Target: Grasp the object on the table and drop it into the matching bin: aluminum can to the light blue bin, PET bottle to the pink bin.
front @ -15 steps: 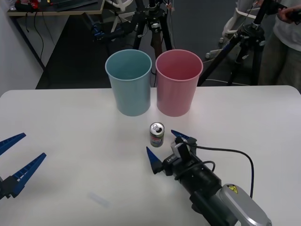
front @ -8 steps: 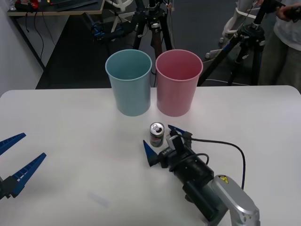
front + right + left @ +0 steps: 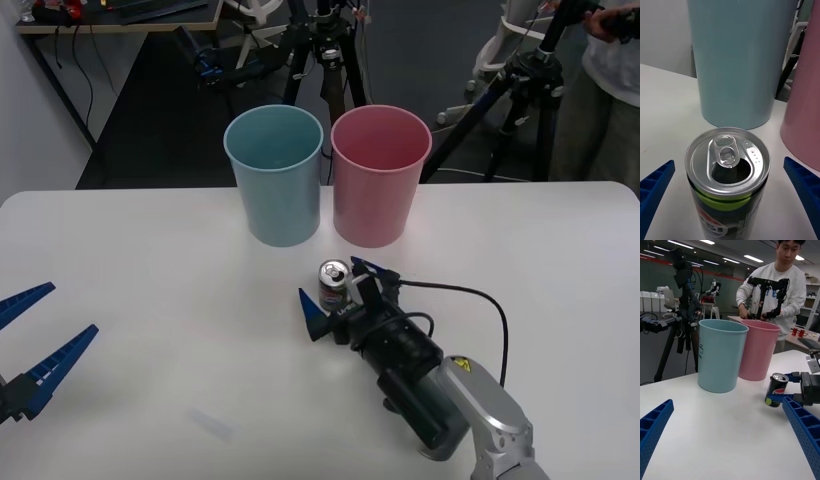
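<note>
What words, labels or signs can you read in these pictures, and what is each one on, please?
None can be read outright.
Aluminum can: a label with small print, cut off and too blurred to read.
Right arm: a yellow warning sign, its symbol too small to read.
Light blue bin: a faint dark mark on its side, unreadable.

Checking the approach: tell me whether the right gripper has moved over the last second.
Yes. The right gripper has advanced toward the can and the bins, its open jaws now either side of the can.
</note>
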{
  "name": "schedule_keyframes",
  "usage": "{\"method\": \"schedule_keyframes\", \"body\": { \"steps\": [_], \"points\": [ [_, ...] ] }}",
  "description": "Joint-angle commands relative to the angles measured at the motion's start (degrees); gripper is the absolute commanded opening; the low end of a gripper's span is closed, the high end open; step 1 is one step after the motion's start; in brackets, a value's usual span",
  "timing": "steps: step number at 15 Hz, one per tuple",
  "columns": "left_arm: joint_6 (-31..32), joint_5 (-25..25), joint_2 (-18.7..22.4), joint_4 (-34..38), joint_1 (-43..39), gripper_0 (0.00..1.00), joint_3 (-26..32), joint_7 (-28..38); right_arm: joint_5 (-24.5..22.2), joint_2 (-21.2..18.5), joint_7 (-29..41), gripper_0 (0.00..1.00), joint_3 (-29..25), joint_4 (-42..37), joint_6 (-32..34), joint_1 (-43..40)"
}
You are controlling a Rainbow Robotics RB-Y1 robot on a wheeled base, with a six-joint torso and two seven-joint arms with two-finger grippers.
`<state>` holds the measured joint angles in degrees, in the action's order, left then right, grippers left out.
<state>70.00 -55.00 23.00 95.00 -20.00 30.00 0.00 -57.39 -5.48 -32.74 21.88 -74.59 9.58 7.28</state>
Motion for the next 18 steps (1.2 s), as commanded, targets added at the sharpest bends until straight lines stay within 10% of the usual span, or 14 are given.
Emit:
{"method": "schedule_keyframes", "body": {
  "steps": [1, 5, 6, 7, 8, 18],
  "points": [
    [0.0, 0.0, 0.0, 0.0, 0.0, 1.0, 0.0, 0.0, -0.09, 0.21, -0.04, 1.0, -0.08, -0.02, 0.0, 0.19],
    [0.0, 0.0, 0.0, 0.0, 0.0, 1.0, 0.0, 0.0, -0.18, 0.21, -0.04, 1.0, -0.08, 0.06, 0.7, 0.11],
    [0.0, 0.0, 0.0, 0.0, 0.0, 1.0, 0.0, 0.0, -0.18, 0.21, -0.04, 0.66, -0.08, 0.06, 0.7, 0.11],
    [0.0, 0.0, 0.0, 0.0, 0.0, 1.0, 0.0, 0.0, -0.18, 0.21, -0.04, 0.11, -0.08, 0.06, 0.79, 0.11],
    [0.0, 0.0, 0.0, 0.0, 0.0, 1.0, 0.0, 0.0, -0.26, 0.21, -0.04, 0.0, -0.08, 0.06, 0.79, 0.11],
    [0.0, 0.0, 0.0, 0.0, 0.0, 1.0, 0.0, 0.0, -0.26, -0.41, 0.22, 0.0, -0.08, -0.02, 1.67, 0.11]
  ]
}}
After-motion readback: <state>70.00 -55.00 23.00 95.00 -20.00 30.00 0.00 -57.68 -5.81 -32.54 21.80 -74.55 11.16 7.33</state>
